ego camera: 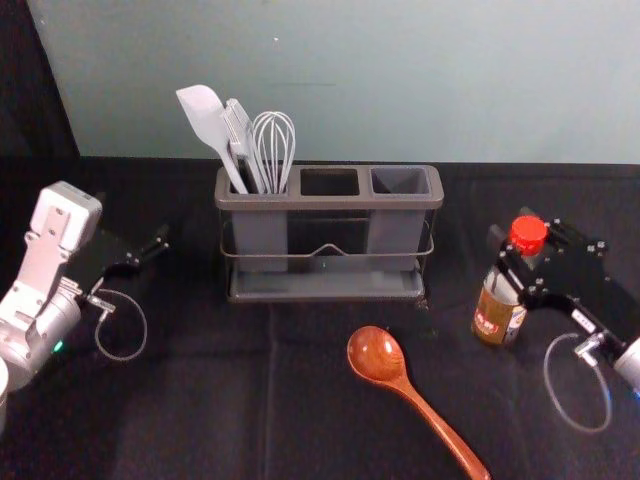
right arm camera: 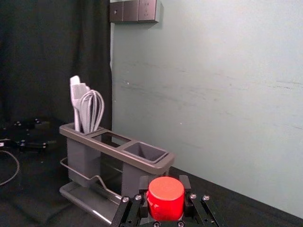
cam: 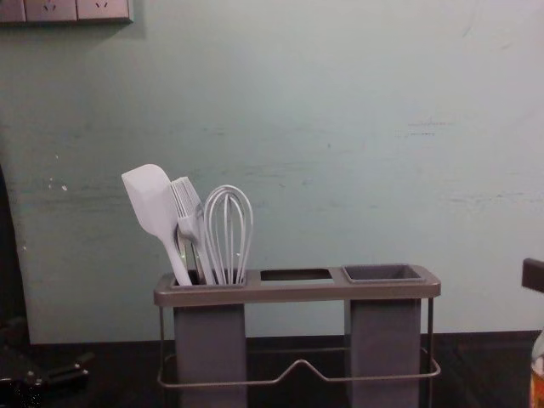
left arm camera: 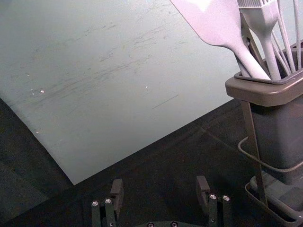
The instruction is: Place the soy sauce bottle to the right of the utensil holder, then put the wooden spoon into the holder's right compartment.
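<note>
Head view: the right gripper [ego camera: 512, 258] pinches the bottle [ego camera: 497, 318] at its cap end, reaching in from the right edge. The bottle is right of the holder [ego camera: 330, 205], a gap between them. The left gripper [ego camera: 150, 251], jaws spread wide, is idle left of the holder, angled inward, with room between. The spoon [ego camera: 376, 354] lies near of the holder, handle running near and right.

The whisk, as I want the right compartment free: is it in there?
No, the whisk stands in the left compartment.
</note>
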